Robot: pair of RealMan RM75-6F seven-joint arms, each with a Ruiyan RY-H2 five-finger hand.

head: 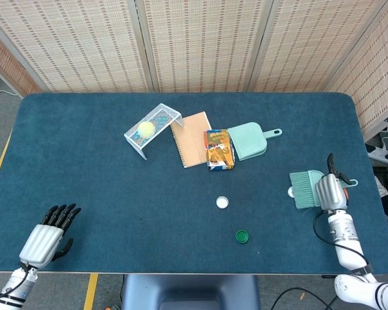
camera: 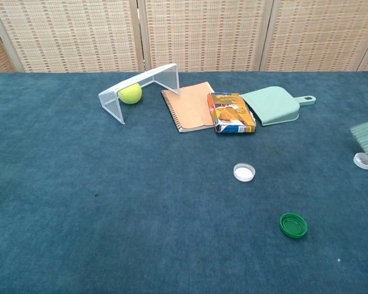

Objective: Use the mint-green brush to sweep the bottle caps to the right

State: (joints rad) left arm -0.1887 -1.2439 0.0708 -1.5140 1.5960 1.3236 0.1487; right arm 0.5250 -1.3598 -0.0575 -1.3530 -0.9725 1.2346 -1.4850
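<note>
A: Bright, even light from above; the blue table (head: 84, 161) shows no glare in either view.

B: Shadows are faint, only a soft dark rim under the wire goal (camera: 141, 89).

A: Focus is crisp around the goal. Toward the head view's corners, far from it, the table edges bow slightly. No motion blur visible.
</note>
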